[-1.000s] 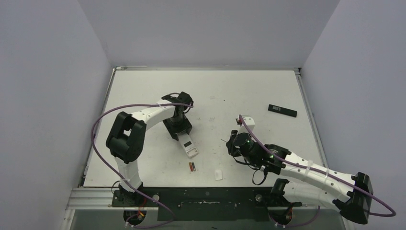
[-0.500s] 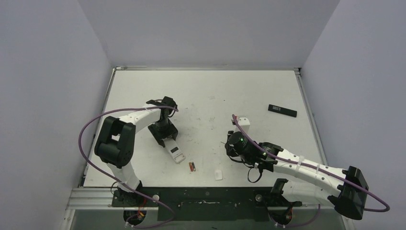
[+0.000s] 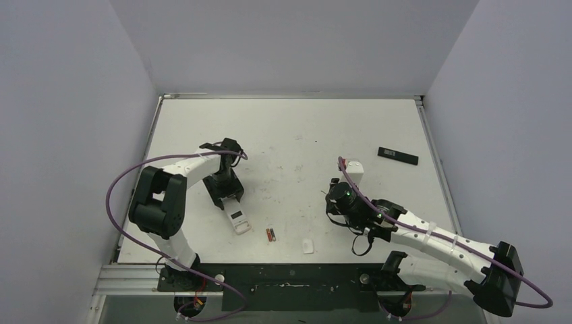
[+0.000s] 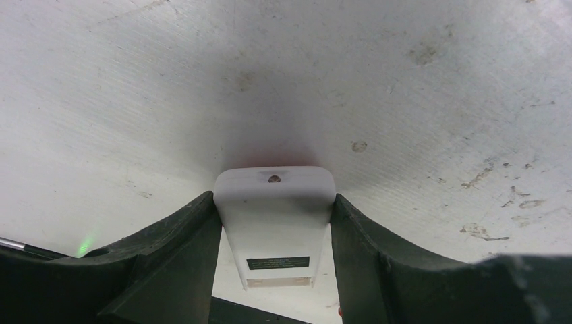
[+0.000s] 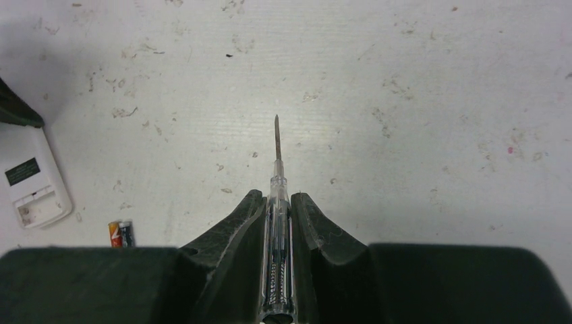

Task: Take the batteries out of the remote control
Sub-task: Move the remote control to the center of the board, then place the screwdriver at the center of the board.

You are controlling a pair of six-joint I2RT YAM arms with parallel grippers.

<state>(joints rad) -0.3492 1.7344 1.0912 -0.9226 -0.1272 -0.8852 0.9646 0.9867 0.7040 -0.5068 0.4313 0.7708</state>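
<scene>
The left gripper (image 4: 274, 202) clamps the white rectangular plastic remote control (image 4: 276, 236) by its long sides, with the fingers part-spread around it. The right gripper (image 5: 277, 202) pinches a slim clear-handled screwdriver (image 5: 277, 179) that points forward. Two small cylindrical batteries (image 5: 121, 233), one reddish-brown and one dark, lie on the scuffed white table (image 5: 405, 101) to its left, near the remote's free end.

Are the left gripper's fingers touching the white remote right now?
Touching. The left wrist view shows the left gripper closed on the white remote, both fingers flush against its long sides with no gap.
</scene>
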